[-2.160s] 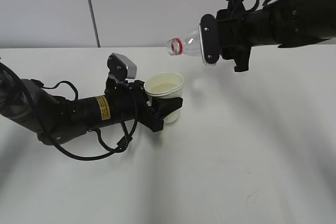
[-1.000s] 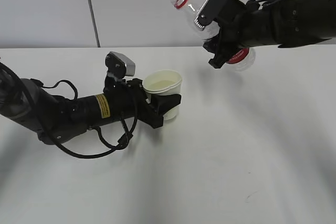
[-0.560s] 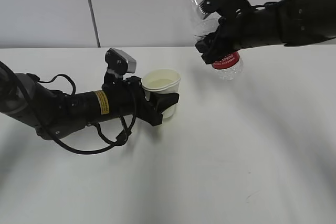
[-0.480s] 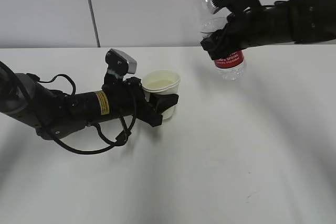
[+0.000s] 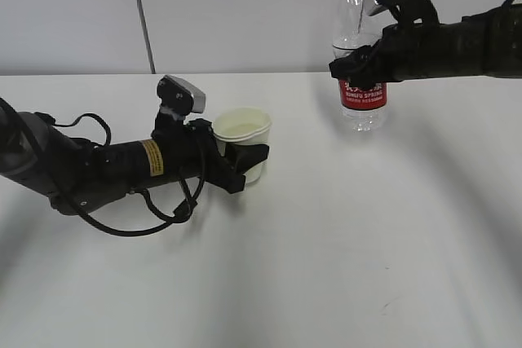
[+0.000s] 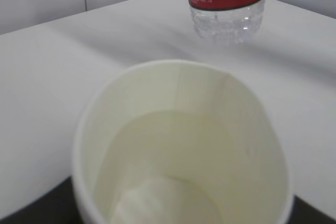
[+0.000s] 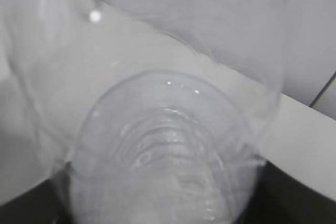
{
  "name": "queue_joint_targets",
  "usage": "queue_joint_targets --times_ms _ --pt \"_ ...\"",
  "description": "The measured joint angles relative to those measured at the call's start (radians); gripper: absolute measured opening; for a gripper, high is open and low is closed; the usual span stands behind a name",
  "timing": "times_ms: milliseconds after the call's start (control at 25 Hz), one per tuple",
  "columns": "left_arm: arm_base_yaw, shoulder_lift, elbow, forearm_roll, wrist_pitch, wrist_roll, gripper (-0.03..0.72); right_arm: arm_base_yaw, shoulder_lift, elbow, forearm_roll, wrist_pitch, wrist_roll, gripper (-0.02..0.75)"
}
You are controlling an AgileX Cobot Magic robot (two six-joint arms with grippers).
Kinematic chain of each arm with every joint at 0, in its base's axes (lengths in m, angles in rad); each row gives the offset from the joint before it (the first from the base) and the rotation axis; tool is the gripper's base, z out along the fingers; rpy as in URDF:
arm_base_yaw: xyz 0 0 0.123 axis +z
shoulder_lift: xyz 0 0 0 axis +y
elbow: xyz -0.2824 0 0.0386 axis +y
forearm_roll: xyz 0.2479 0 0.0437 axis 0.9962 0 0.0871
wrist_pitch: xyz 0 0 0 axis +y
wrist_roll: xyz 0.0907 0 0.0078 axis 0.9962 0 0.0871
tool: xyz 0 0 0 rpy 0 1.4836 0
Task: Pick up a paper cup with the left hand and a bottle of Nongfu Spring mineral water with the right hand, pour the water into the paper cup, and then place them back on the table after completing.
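the left hand gripped the paper cup, which had water inside. the right hand clamped the upright bottle above the table.

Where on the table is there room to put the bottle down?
The table is bare in front, and right of the paper cup under the bottle. It's crowded on the left, where the left hand and its arm lie.
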Motion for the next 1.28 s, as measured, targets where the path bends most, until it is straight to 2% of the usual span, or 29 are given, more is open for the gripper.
queue_joint_targets --times_ms 120,360,600,880,1280 --pt "0.024 0.000 0.000 0.000 0.000 0.000 0.397 0.000 0.033 0.000 0.077 -0.053 -0.093 0.428" --pt "0.083 0.000 0.000 0.000 0.001 0.000 0.397 0.000 0.069 0.070 0.341 -0.185 -0.371 0.428" --pt "0.146 0.000 0.000 0.000 0.002 0.001 0.397 0.000 0.106 0.121 0.480 -0.295 -0.522 0.428" --pt "0.201 0.000 0.000 -0.036 0.002 0.052 0.397 0.000 0.118 0.147 0.518 -0.375 -0.590 0.428" --pt "0.211 0.000 0.000 -0.142 0.051 0.146 0.396 0.000 0.118 0.147 0.532 -0.405 -0.601 0.428"
